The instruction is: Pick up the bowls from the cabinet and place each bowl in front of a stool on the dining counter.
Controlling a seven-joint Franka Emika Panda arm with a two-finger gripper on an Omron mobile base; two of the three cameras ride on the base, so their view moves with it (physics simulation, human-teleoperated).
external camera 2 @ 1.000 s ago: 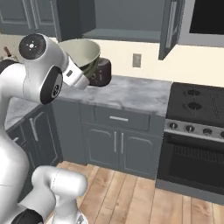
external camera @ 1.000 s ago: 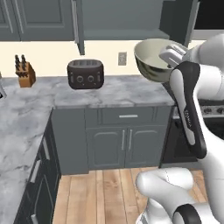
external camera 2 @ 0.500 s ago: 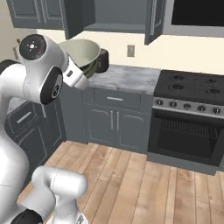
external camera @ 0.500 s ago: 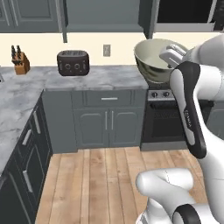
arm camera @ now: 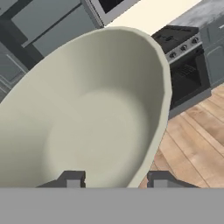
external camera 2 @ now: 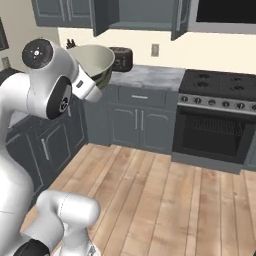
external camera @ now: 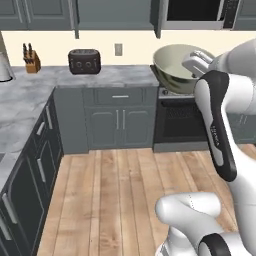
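Note:
My gripper (arm camera: 116, 179) is shut on the rim of a deep, glossy cream bowl (arm camera: 87, 118) with an olive-grey outside, holding it up in the air. In the left base view the bowl (external camera: 175, 65) hangs tilted in front of the stove, with the gripper (external camera: 196, 60) at its right rim. From the right base camera, the bowl (external camera 2: 95, 60) sits at the end of my arm, above the gripper (external camera 2: 89, 86). The dark grey wall cabinet (external camera: 117, 12) (external camera 2: 145, 12) stands open above the worktop. The dining counter and stools are out of view.
A black toaster (external camera: 84, 61) and a knife block (external camera: 31, 58) stand on the marble worktop (external camera: 125, 75). A stove with oven (external camera 2: 217, 120) is to the right. Grey drawer cabinets (external camera: 30, 165) line the left. Wooden floor (external camera 2: 165, 200) lies open ahead.
The whole picture has drawn back: the base has backed away, bringing more floor into view. The bowl stays in my grip, held at the same height.

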